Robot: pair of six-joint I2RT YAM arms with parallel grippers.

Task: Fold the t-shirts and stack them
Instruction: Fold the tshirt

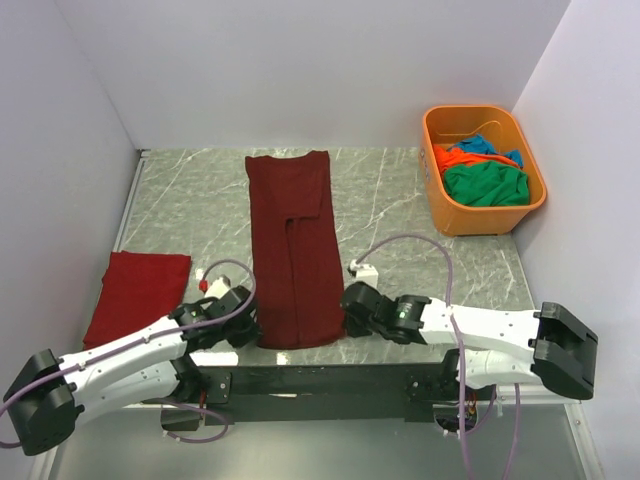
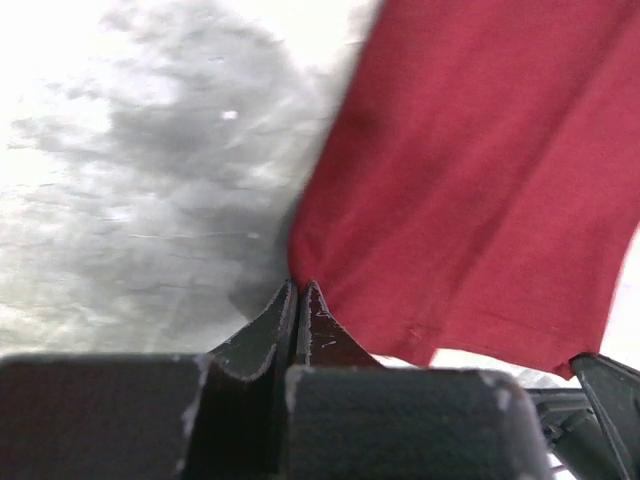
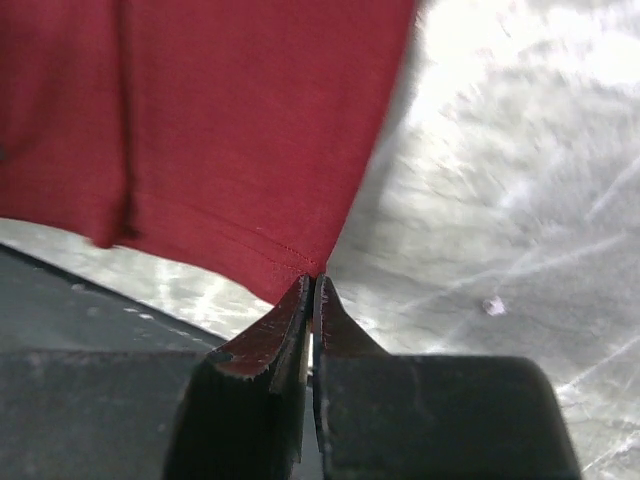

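Closest to the lens, at six o'clock in the left wrist view: left tool (image 2: pixel 298 290), pinched flat together on the near left corner of the maroon t-shirt (image 2: pixel 480 180), with no gap visible at the tips. Gripped at the very corner, probably for lifting the hem without bunching the cloth. Farthest left, at about eight o'clock in the overhead view: red t-shirt (image 1: pixel 135 295), folded to a neat rectangle, lying alone on the worktop (image 1: pixel 420 260) and just beside the left arm; likely parked there as the base of the stack. In the middle: the maroon t-shirt again, spread as a long narrow strip from twelve toward six o'clock, sides apparently turned in, near hem close to the worktop's front edge. Laid lengthways like that, by the look of it, for putting both near corners within reach. At the strip's four-o'clock corner: right tool (image 3: pixel 312 285), likewise closed on cloth, with only a hairline between the tips and the hem stitching leading straight into the pinch. Matched holds on both corners, presumably for carrying the hem toward twelve o'clock in one even fold. Far right, at two o'clock: orange tub (image 1: pixel 475 220), holding the green t-shirt (image 1: pixel 487 185), orange t-shirt (image 1: pixel 458 158) and blue t-shirt (image 1: pixel 487 146), crumpled together and not yet folded.
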